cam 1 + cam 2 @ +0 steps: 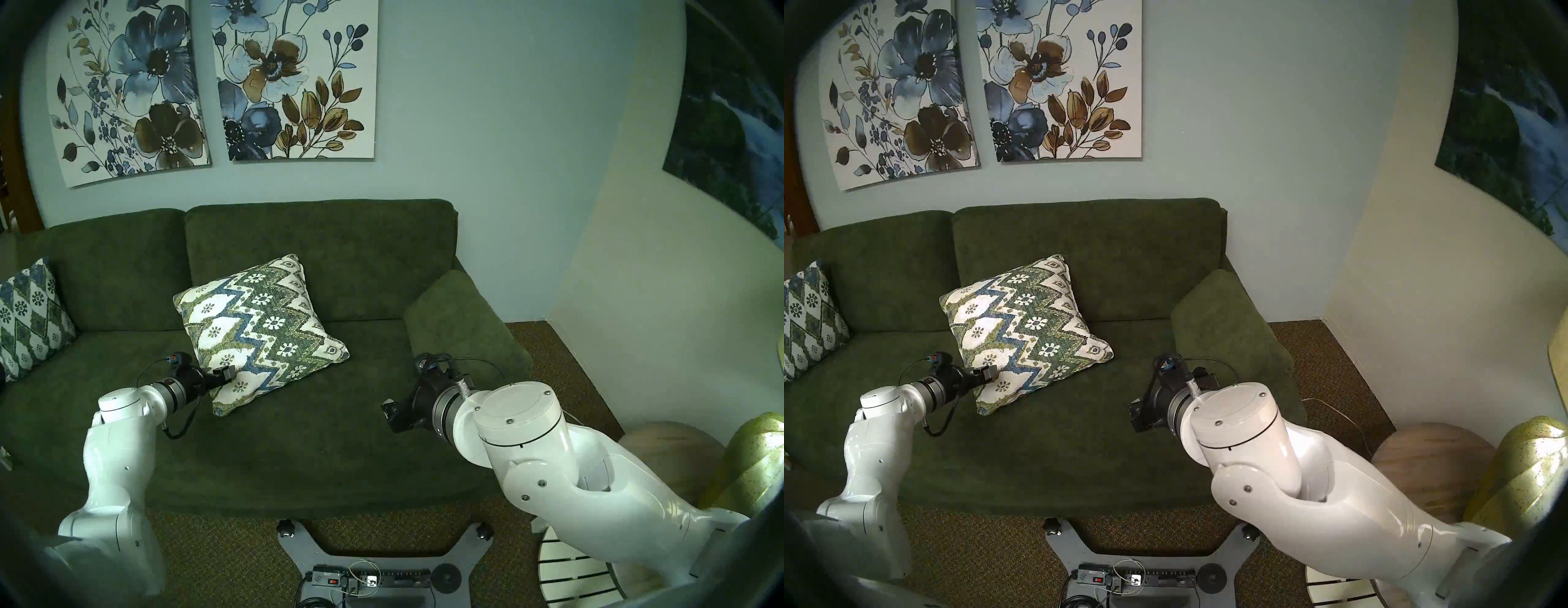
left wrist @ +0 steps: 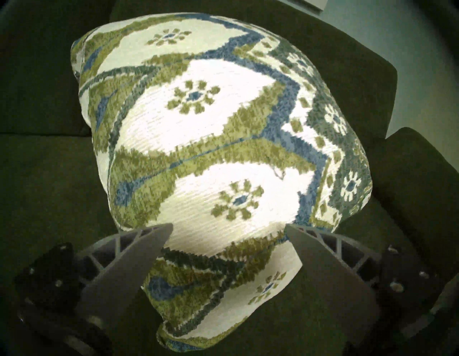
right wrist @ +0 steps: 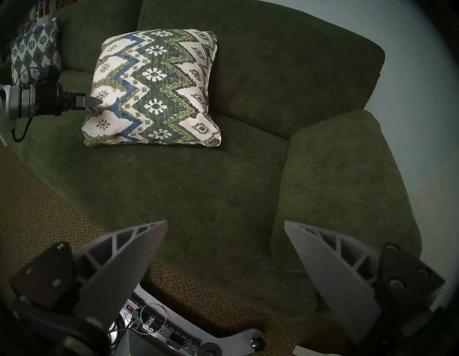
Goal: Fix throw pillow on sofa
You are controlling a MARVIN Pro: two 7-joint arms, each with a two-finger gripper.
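The throw pillow (image 1: pixel 259 331) (image 1: pixel 1026 331) (image 3: pixel 154 87), cream with green-and-blue zigzags, rests tilted on the dark green sofa (image 1: pixel 318 446) (image 1: pixel 1081 446). Its upper corner leans on the right back cushion. My left gripper (image 1: pixel 229 373) (image 1: pixel 990 372) (image 2: pixel 228 227) is open at the pillow's (image 2: pixel 211 149) lower left edge. Its fingertips (image 2: pixel 164 230) touch the fabric and the edge bulges between the spread jaws. My right gripper (image 1: pixel 388 414) (image 1: pixel 1136 414) (image 3: pixel 226 223) hangs open and empty over the seat's (image 3: pixel 223 174) front right, apart from the pillow.
A bluer diamond-patterned pillow (image 1: pixel 29 314) stands at the sofa's left end. A plain green cushion (image 1: pixel 458 327) lies along the right end. Beside it are a round wooden table (image 1: pixel 670 450) and a yellow-green object (image 1: pixel 751 463). My base with a power strip (image 1: pixel 369 577) sits on the carpet in front.
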